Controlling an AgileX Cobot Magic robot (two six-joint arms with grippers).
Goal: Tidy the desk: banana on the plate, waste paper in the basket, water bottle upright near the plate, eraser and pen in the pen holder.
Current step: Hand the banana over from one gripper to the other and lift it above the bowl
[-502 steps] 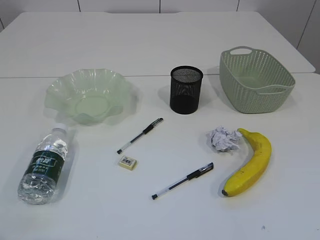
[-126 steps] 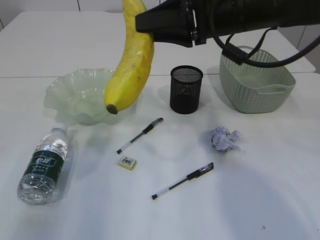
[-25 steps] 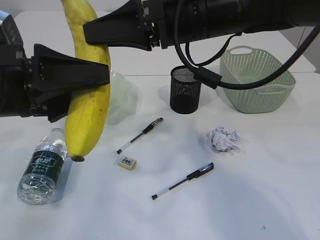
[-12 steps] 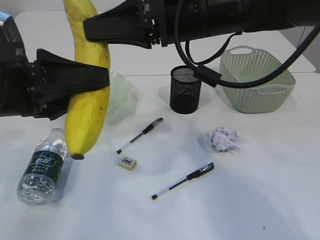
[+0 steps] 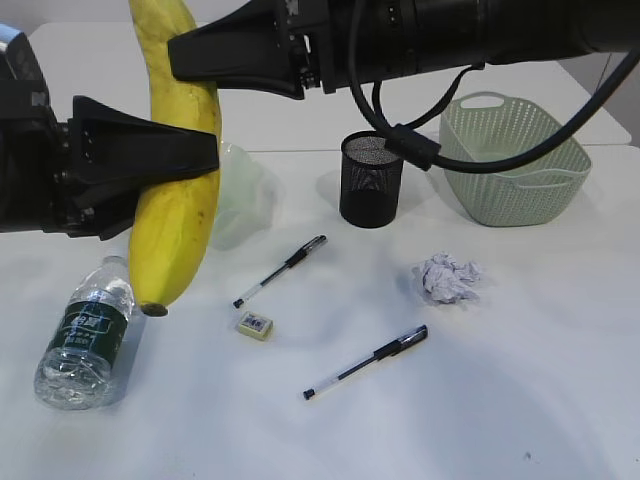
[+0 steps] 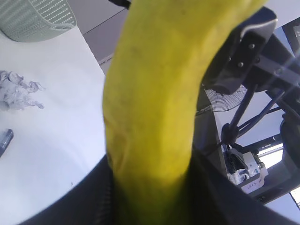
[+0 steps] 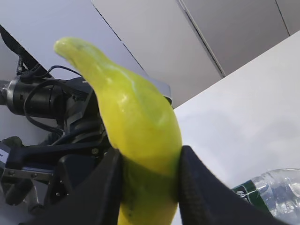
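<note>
Both jaws were clamped on the banana (image 5: 178, 190): right gripper (image 5: 205, 62) on its upper part, left gripper (image 5: 205, 158) around the middle. I saw its long axis near vertical, stem up, blunt tip down, hanging clear of the white table (image 5: 520, 400). Below the left jaws lay the water bottle (image 5: 87, 335) on its side, green label, text unreadable. Eraser (image 5: 255, 325) carried a small print I couldn't read. Plate (image 5: 243, 190) sat mostly hidden behind the banana. Beyond the table the wrist views showed grey wall panels and a fan (image 6: 218, 98).
</note>
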